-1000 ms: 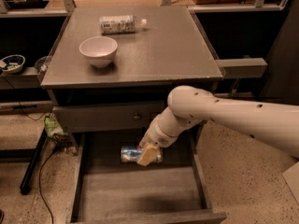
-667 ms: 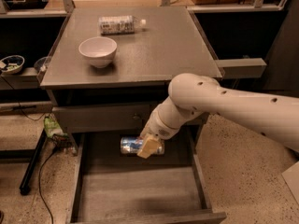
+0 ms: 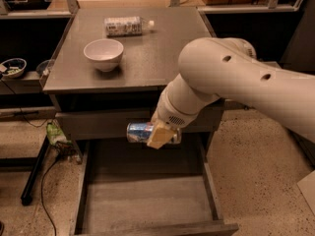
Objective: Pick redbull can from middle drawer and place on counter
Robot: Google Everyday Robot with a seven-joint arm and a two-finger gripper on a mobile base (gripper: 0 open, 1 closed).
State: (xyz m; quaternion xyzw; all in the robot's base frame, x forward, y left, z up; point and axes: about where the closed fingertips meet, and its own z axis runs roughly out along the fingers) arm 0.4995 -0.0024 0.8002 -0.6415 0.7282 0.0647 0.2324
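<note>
The redbull can [image 3: 139,132], silver and blue, lies sideways in my gripper [image 3: 158,134], whose tan fingers are shut on it. The can hangs in the air above the back of the open middle drawer [image 3: 147,208], in front of the upper drawer front and below the counter's front edge. The drawer's flat grey bottom is bare. The counter [image 3: 157,58] is the grey tabletop above. My white arm reaches in from the right and hides the counter's right front corner.
A white bowl [image 3: 103,54] stands on the counter's left. A clear plastic bottle with a white cap [image 3: 125,26] lies at the counter's back. Cables and a green object [image 3: 55,134] lie on the floor left of the cabinet.
My gripper has lifted the can up out of the drawer, from near the drawer's back to about the height of the upper drawer front. The arm has risen with it.
</note>
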